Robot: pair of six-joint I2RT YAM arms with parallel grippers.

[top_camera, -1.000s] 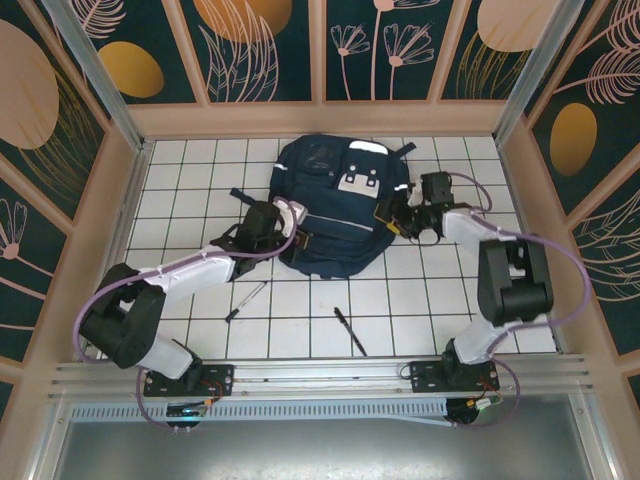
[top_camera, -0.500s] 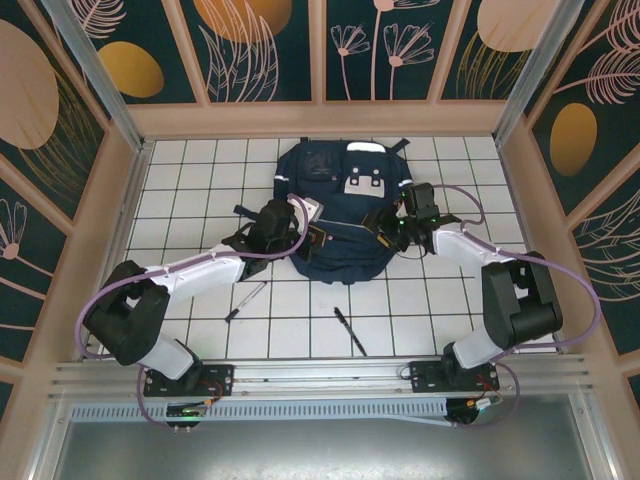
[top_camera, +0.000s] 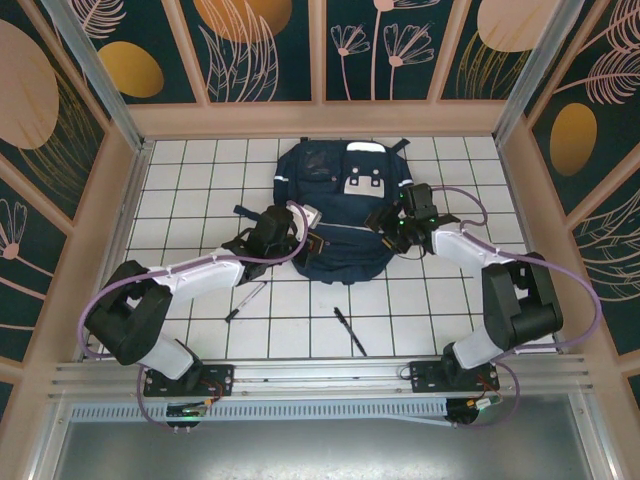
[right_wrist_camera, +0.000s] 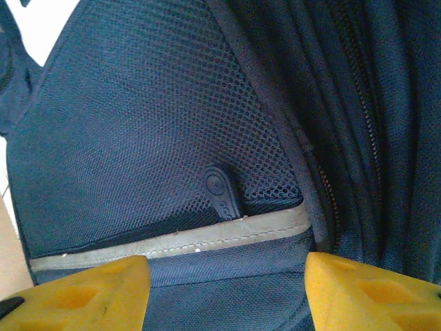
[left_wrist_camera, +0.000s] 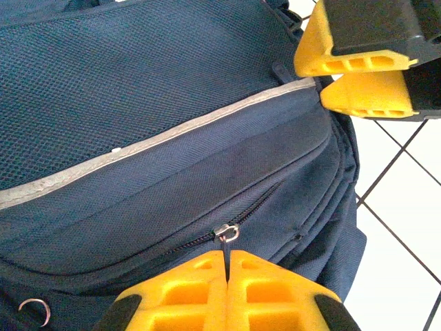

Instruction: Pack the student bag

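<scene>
The bag (top_camera: 340,190) lies toward the far middle of the worktop (top_camera: 180,190), with both arms at its near end. My left fingers (left_wrist_camera: 186,293) are pinched tight on the zip pull (left_wrist_camera: 226,233) of a front compartment, so I judge the step in hand to be opening the bag. My right fingers (right_wrist_camera: 83,286) stand wide apart, holding nothing, over the mesh pocket (right_wrist_camera: 158,138) and its grey stripe (right_wrist_camera: 179,239). Next I want the right side to pin the fabric while the left drags the pull along its track. A pen (top_camera: 245,300) and a second pen (top_camera: 350,331) wait on the near worktop. The zip track is cut off under my left fingers, so I cannot tell how far it runs, nor what the small dark tab (right_wrist_camera: 220,193) in the mesh is.
</scene>
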